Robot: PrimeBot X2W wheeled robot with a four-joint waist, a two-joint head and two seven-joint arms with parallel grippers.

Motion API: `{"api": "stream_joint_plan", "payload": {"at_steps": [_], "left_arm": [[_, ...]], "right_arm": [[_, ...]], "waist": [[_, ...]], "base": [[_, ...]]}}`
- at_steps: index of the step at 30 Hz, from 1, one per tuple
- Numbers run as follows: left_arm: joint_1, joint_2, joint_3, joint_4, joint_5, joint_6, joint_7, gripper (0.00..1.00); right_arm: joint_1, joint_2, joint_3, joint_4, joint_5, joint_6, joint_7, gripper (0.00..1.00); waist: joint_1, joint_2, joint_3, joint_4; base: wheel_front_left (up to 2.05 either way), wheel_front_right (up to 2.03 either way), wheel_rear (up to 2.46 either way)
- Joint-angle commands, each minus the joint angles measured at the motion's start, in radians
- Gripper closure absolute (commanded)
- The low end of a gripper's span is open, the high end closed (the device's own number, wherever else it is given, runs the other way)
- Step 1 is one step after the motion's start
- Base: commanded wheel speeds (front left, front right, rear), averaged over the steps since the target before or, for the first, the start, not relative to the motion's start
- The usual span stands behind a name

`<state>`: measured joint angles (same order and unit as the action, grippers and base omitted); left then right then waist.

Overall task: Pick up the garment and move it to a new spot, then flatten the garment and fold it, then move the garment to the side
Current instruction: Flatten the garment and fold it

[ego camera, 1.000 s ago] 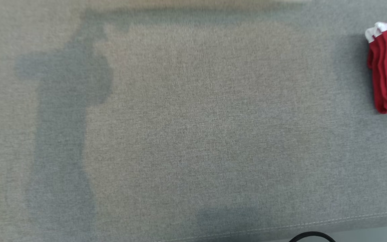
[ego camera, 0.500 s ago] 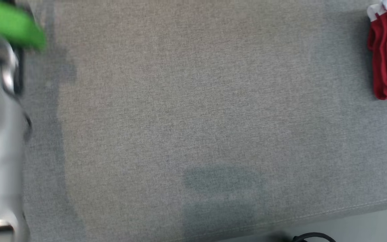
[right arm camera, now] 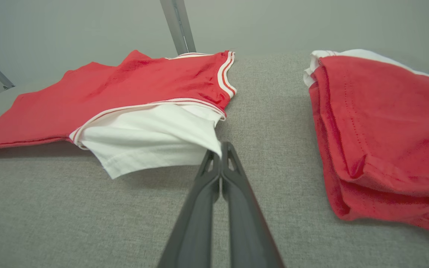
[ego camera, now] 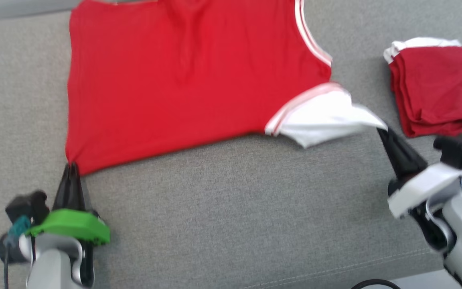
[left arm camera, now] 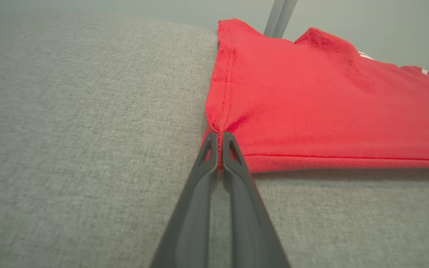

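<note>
1. The left end effector [left arm camera: 219, 140] has its two dark fingers pressed together on the near left corner of the red garment [ego camera: 183, 80], right at the hem
2. The right end effector [right arm camera: 221, 149] is clamped too, on the tip of the white sleeve [ego camera: 323, 120] of the same garment; this tip is raised a little
3. The garment lies spread on the far half of the grey woven surface [ego camera: 231, 208], between both arms
4. A folded red pile [ego camera: 435, 92] with white trim lies to the right, apart from the sleeve
5. A stitched seam [ego camera: 355, 267] runs along the near edge of the surface; a black cable [ego camera: 375, 283] shows just below it
6. Beyond the surface there is a plain pale grey backdrop [right arm camera: 311, 22] and a grey metal post [right arm camera: 179, 26]
</note>
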<state>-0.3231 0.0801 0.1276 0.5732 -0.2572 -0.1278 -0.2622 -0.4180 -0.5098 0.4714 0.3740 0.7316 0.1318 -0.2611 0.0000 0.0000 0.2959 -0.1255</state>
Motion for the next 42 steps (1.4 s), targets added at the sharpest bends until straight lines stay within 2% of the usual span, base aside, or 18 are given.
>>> {"api": "stream_joint_plan", "payload": {"at_steps": [1, 5, 9, 15, 20, 25, 33, 42], "left_arm": [[0.05, 0.0, 0.016, -0.009, 0.004, 0.001, -0.003, 1.0], [0.159, -0.019, 0.03, -0.034, -0.003, 0.0, -0.003, 1.0], [0.249, -0.026, -0.025, -0.026, -0.018, -0.001, -0.003, 1.0], [0.345, -0.026, -0.042, -0.027, -0.034, -0.001, -0.003, 1.0], [0.386, -0.026, -0.047, -0.038, -0.044, -0.001, -0.003, 1.0], [0.374, -0.025, -0.06, -0.079, -0.054, -0.001, -0.003, 1.0], [0.257, -0.026, -0.075, -0.19, -0.024, -0.001, -0.003, 1.0], [0.117, -0.026, -0.091, -0.155, 0.0, -0.001, -0.003, 1.0]], "right_arm": [[0.042, -0.003, 0.005, 0.023, 0.031, -0.002, -0.001, 1.0], [0.136, -0.009, 0.07, 0.079, 0.059, -0.002, 0.014, 1.0], [0.23, 0.001, 0.126, 0.116, 0.144, -0.002, 0.064, 1.0], [0.319, -0.034, 0.224, 0.082, 0.229, -0.002, 0.098, 1.0], [0.334, -0.059, 0.257, 0.065, 0.264, -0.002, 0.088, 1.0], [0.295, -0.083, 0.254, 0.039, 0.264, -0.002, 0.044, 1.0], [0.184, -0.109, 0.178, -0.056, 0.25, -0.002, 0.003, 1.0], [0.012, -0.084, 0.163, -0.021, 0.187, -0.002, -0.002, 1.0]], "waist": [[0.0, 0.0, -0.131, 0.004], [0.0, 0.0, -0.2, 0.013], [0.0, 0.0, -0.255, 0.028], [0.0, 0.0, -0.291, 0.036], [0.0, 0.0, -0.297, 0.041], [0.0, 0.0, -0.284, 0.06], [0.0, 0.0, -0.22, 0.078], [0.0, 0.0, -0.131, 0.082]], "base": [[0.0, 0.0, 0.0], [0.0, 0.0, 0.0], [0.0, 0.0, 0.0], [0.0, 0.0, 0.0], [0.0, 0.0, 0.0], [0.0, 0.0, 0.0], [0.0, 0.0, 0.0], [0.0, 0.0, 0.0]]}}
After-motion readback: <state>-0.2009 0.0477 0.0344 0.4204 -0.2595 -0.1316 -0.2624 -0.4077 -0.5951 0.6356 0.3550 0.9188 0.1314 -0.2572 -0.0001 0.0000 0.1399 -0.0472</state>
